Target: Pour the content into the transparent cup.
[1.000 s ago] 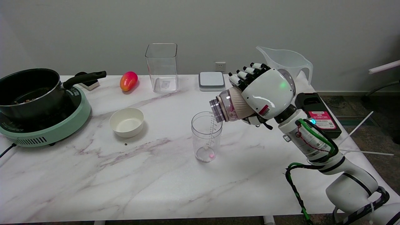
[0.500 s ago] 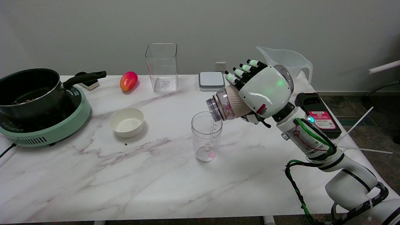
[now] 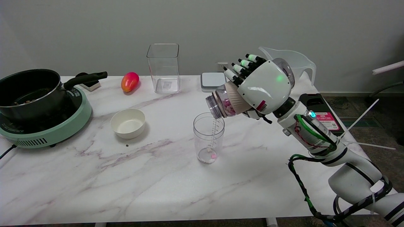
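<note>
Nearest to me the white marble-patterned tabletop (image 3: 94, 189) lies bare, and my white right arm (image 3: 318, 138), wrapped in green and black cable, reaches in from the lower right. A little further in stands the clear round measuring cup (image 3: 208, 138), upright, printed with a scale on its side, and a few small pink and pale pieces lie on its bottom. To its left, apart from it, sits a small cream-white bowl (image 3: 128, 123), and beyond that, at the left edge, a black saucepan (image 3: 30, 91) rests on a mint-green round cooker (image 3: 47, 129), its handle pointing toward the middle of the tabletop.

My robot hand (image 3: 257, 90) hangs above and to the right of the cup, grasping a small clear bottle with a ribbed tan sleeve (image 3: 225, 102). The fingers (image 3: 241, 67) wrap over the top of the bottle and the palm's white back faces the camera. The bottle is tipped with its open threaded mouth pointing down and left, just over the cup's right rim; pink pieces show inside its neck. I cannot tell whether mouth and rim touch.

Behind my wrist lies a black box with a pink label (image 3: 325, 118). Farther back stand a tall square clear container (image 3: 163, 67), a red-orange mango (image 3: 129, 81), a flat grey-white square lid (image 3: 212, 81) and, by the wall, a translucent plastic jug (image 3: 293, 61).
</note>
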